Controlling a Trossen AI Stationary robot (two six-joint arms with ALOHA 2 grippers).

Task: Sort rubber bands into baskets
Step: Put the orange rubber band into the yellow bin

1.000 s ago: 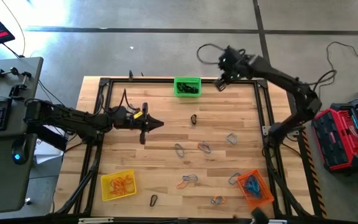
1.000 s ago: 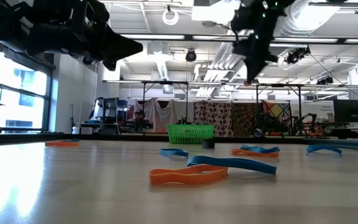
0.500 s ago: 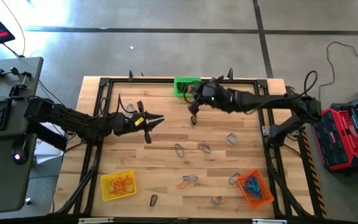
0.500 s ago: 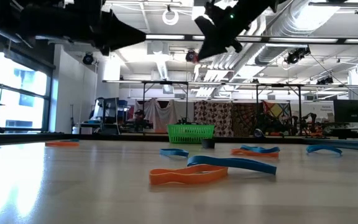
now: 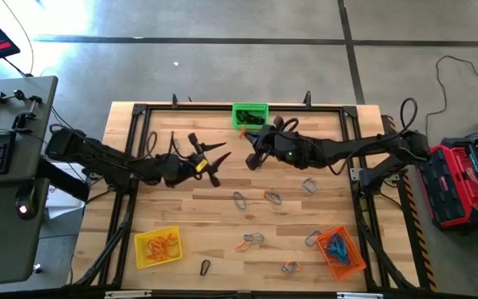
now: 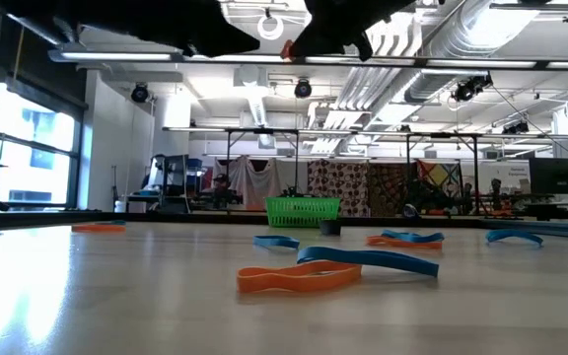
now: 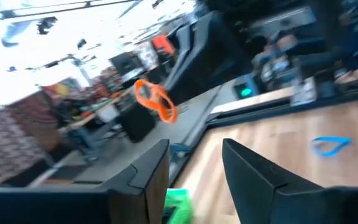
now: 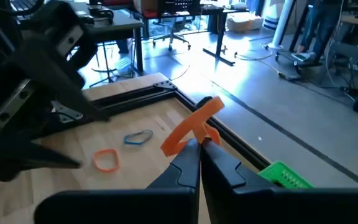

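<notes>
Right claw [image 5: 251, 159] pinching an orange rubber band [image 8: 194, 126], left claw [image 5: 216, 162] wide, near table's [image 5: 222, 224] far edge.

The pale wooden plank counter [image 5: 222, 224] shows a smooth, lightly sheened grain, framed by matt black metal rails [image 5: 136, 133]. Just beside the right tool [image 8: 199, 147], whose dark fingers look like matt plastic, sits a green mesh plastic basket [image 5: 250, 115]. A thin orange rubber band [image 8: 191, 132], dull and floppy, is pinched in that tool. Opposite it, the left tool [image 5: 213, 162] has the same matt dark finish.
</notes>
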